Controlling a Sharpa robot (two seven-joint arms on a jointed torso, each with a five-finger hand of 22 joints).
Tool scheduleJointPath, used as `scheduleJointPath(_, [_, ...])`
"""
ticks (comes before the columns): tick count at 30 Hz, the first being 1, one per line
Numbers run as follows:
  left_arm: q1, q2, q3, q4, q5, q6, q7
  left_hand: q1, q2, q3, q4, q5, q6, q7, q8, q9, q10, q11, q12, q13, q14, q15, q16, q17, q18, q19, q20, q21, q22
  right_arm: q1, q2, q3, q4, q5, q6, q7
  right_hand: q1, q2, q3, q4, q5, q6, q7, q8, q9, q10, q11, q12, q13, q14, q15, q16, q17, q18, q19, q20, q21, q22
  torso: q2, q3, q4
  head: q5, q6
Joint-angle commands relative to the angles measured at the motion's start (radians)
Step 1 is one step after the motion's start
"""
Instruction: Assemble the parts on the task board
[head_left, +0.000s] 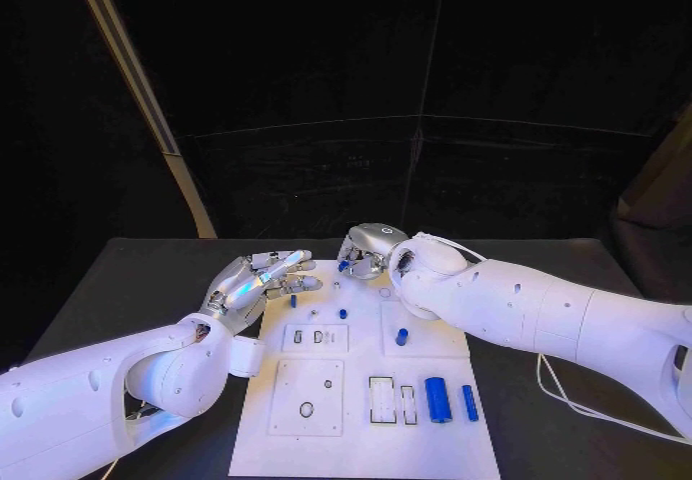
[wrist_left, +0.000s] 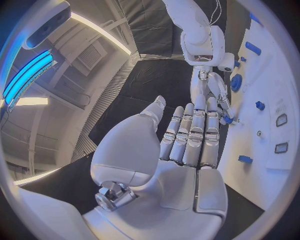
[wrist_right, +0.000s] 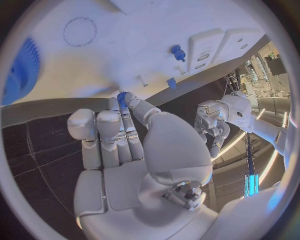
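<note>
Right silver hand (head_left: 369, 250), upper middle of the head frame at the far edge of the white task board (head_left: 368, 440), pinching a small blue toothed part (wrist_right: 122, 96) at its fingertips; rest of the fingers curled in beside it. Part sits right over the board's far rim, so guessing the next move is straight down into a seat there, though can't tell which one. Left silver hand (head_left: 264, 279), just left of centre in the head frame, released and holding nothing, fingers flat and together, pointing toward the right hand. Well above it, not actually touching. Right hand clearly the one on the job. Outward from there: a small blue peg (head_left: 293, 300) standing close under the left fingers, another small blue peg (head_left: 343, 313) a bit lower, a short blue block (head_left: 402, 337) mid-board. Lower right of the board, two blue cylinders (head_left: 437, 399) lying side by side, long axes running near-to-far, just right of two rectangular slots (head_left: 382, 399) that look unfilled. Oval recess (head_left: 306, 409) lower left, also looks unfilled. Plenty left to assemble, by the look of it.
</note>
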Motion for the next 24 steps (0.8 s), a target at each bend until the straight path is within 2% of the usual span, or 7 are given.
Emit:
scheduleJointPath(1, [0.002, 0.0, 0.001, 0.001, 0.0, 0.013, 0.001, 0.01, 0.0, 0.0, -0.004, 0.001, 0.004, 0.004, -0.003, -0.001, 0.004, 0.003, -0.005, -0.002, -0.004, 0.001, -0.005, 0.001, 0.005, -0.003, 0.001, -0.003, -0.001, 0.001, 0.002, 0.0, -0.002, -0.028, 0.013, -0.028, -0.005, -0.007, 0.001, 0.006, 0.004, -0.003, 0.004, 0.002, 0.0, -0.007, -0.002, -0.006, -0.001, 0.003, 0.001, 0.003, -0.001, -0.012, -0.001, 0.004, 0.003, -0.001, 0.0, -0.0002, -0.0007, 0.001, -0.001])
scheduleJointPath(7, [0.002, 0.0, 0.001, 0.001, 0.0, 0.014, 0.001, 0.01, 0.0, 0.0, -0.004, 0.001, 0.004, 0.004, -0.003, -0.001, 0.004, 0.003, -0.005, -0.002, -0.004, 0.001, -0.005, 0.001, 0.005, -0.003, 0.001, -0.003, -0.001, 0.001, 0.013, 0.0, -0.013, -0.034, 0.006, -0.034, -0.007, -0.012, 0.002, 0.008, 0.004, -0.005, 0.004, 0.001, 0.0, -0.01, -0.002, -0.006, -0.002, 0.001, 0.002, -0.001, -0.007, -0.011, -0.004, 0.004, 0.002, -0.004, 0.0, -0.0002, -0.0003, 0.0, 0.0])
scheduleJointPath(17, [0.002, 0.001, 0.001, -0.001, 0.0, 0.016, -0.002, 0.011, 0.001, 0.0, -0.005, 0.001, 0.004, 0.004, -0.004, -0.001, 0.005, 0.002, -0.006, -0.002, -0.004, 0.002, -0.006, 0.002, 0.005, -0.003, 0.001, -0.004, -0.002, 0.001, 0.03, 0.0, -0.029, -0.036, 0.011, -0.038, -0.014, -0.035, 0.011, 0.021, 0.003, -0.029, 0.009, -0.004, -0.003, -0.039, 0.005, -0.007, -0.003, -0.013, 0.007, -0.022, -0.046, -0.006, -0.026, 0.009, -0.011, -0.029, 0.0, -0.0005, 0.0004, 0.001, -0.002])
scheduleJointPath(19, [0.002, 0.001, 0.001, -0.002, 0.0, 0.016, -0.003, 0.011, 0.001, 0.0, -0.005, 0.001, 0.004, 0.004, -0.004, -0.001, 0.005, 0.002, -0.006, -0.002, -0.004, 0.002, -0.006, 0.002, 0.005, -0.003, 0.001, -0.004, -0.002, 0.001, 0.031, 0.0, -0.031, -0.036, 0.011, -0.041, -0.017, -0.045, 0.011, 0.023, 0.003, -0.044, 0.013, -0.006, -0.004, -0.055, 0.009, -0.009, -0.004, -0.02, 0.01, -0.036, -0.067, -0.003, -0.039, 0.011, -0.021, -0.048, 0.0, -0.0004, -0.0001, 0.001, -0.002])
scheduleJointPath(24, [0.002, 0.001, 0.001, -0.002, 0.0, 0.017, -0.004, 0.011, 0.001, 0.0, -0.005, 0.001, 0.004, 0.004, -0.004, -0.001, 0.005, 0.002, -0.006, -0.002, -0.004, 0.002, -0.006, 0.002, 0.005, -0.003, 0.001, -0.004, -0.002, 0.001, 0.027, 0.0, -0.029, -0.036, -0.001, -0.044, -0.018, -0.08, -0.004, 0.034, 0.003, -0.131, 0.037, -0.005, -0.006, -0.152, 0.034, -0.006, -0.003, -0.056, 0.029, -0.124, -0.188, 0.013, -0.104, 0.028, -0.075, -0.141, -0.001, -0.0006, -0.0014, 0.001, -0.002])
